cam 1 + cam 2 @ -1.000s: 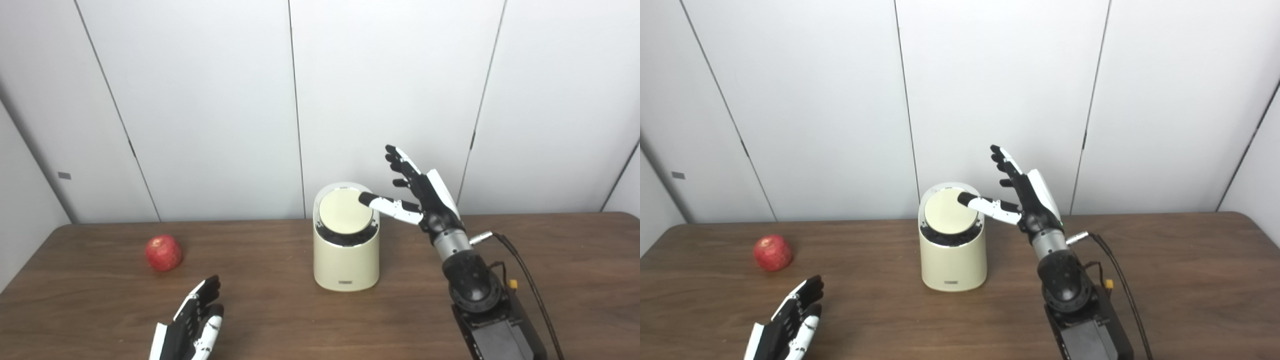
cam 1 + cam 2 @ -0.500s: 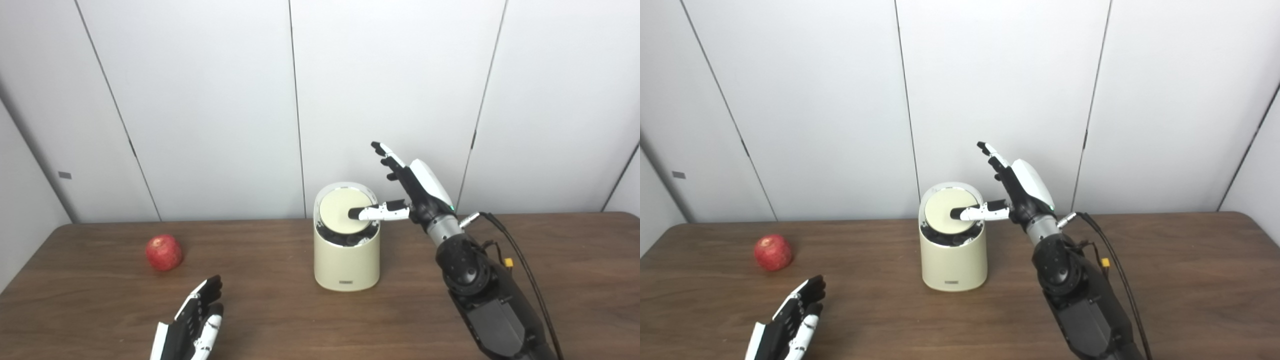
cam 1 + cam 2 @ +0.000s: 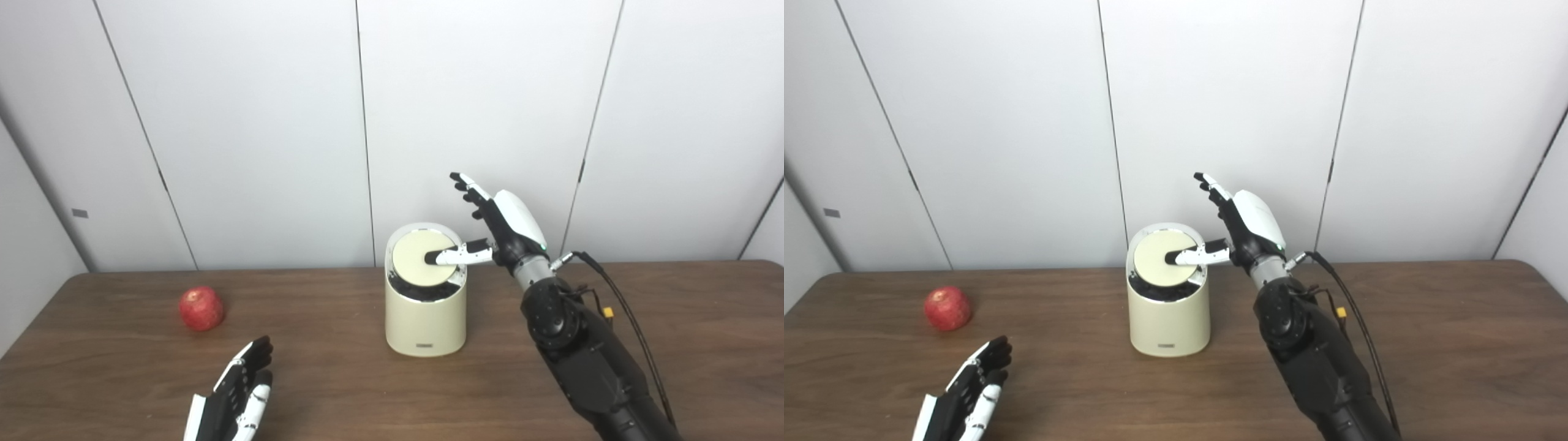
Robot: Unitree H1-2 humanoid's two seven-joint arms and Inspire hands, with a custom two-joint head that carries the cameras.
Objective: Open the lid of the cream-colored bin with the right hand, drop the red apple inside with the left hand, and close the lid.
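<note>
Nearest, the left hand (image 3: 236, 398) hovers empty above the table (image 3: 674, 306), fingers loosely spread, and the red apple (image 3: 200, 308) sits untouched just beyond it, stem dimple up. Farther back the cream-colored bin (image 3: 424, 318) stands upright, its long axis vertical. Its round lid (image 3: 419, 260) tilts toward the camera under the thumb of the right hand (image 3: 499, 229), whose fingers fan apart holding nothing, so I judge the opening only begun.

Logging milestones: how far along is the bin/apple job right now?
Nothing is finished. In hand: the right hand is open, its thumb pressing on the lid of the cream-colored bin, which looks tilted with a dark gap at the front. Left: the red apple sits on the table, the left hand open nearby.
</note>
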